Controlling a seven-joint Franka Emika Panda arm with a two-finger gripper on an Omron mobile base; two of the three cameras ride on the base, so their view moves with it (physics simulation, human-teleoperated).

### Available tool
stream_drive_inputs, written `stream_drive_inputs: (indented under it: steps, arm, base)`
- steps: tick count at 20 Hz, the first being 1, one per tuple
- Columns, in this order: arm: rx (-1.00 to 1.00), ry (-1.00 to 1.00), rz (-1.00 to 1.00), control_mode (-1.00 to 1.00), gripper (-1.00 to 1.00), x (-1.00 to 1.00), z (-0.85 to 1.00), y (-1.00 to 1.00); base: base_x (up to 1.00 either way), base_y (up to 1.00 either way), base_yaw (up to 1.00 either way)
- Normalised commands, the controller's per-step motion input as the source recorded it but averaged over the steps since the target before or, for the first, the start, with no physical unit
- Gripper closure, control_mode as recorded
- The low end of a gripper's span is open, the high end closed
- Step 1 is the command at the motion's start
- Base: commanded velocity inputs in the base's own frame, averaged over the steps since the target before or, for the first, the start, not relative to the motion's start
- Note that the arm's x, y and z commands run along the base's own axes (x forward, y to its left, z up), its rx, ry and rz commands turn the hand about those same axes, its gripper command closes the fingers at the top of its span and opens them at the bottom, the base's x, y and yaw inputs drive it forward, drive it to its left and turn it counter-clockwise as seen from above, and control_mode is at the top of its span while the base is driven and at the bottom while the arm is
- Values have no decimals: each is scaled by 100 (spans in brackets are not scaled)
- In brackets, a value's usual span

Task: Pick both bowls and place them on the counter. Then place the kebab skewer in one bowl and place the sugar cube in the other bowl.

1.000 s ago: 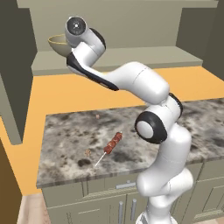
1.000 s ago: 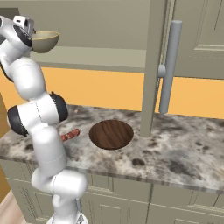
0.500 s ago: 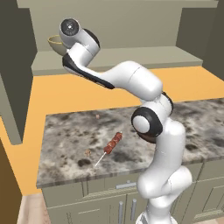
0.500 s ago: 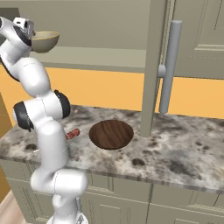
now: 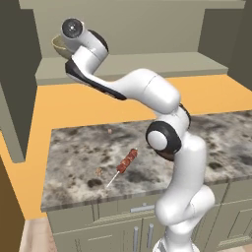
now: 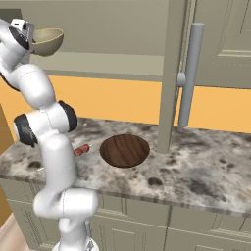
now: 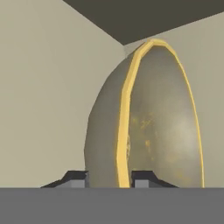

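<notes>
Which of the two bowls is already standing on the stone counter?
The wide, shallow dark brown bowl stands on the counter. The deep beige one with the yellow rim is up at the shelf, its rim between the gripper fingertips.

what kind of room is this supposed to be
Most likely a simulated kitchen: a speckled stone counter over pale olive cabinet fronts, a tall cabinet door with a long bar handle, and a dark wooden bowl set out.

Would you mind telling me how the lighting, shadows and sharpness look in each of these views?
Left base view: flat, even light, kebab skewer slightly soft. Right base view: no glare on the dark brown bowl, faint shadow. Hand view: the beige bowl's yellow rim is crisp, with a dark area above.
</notes>
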Motion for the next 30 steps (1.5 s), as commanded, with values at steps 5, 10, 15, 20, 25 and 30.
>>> stream_drive_inputs:
  steps: [5, 10, 15, 20, 25, 30]
  arm:
    - [0, -16, -6, -100, 100, -89, -13, -10]
    - [5, -15, -13, -100, 100, -99, -34, -46]
    - [10, -4, -6, -100, 100, -80, -34, -89]
    - [13, -3, -13, -100, 100, -99, -40, -80]
    - [11, -2, -14, -100, 100, -100, -47, -71]
    - [3, 16, -6, -100, 100, -56, -69, -37]
  base:
    - [0, 0, 0]
    - [0, 0, 0]
    - [0, 0, 0]
    - [0, 0, 0]
    - [0, 0, 0]
    - [0, 0, 0]
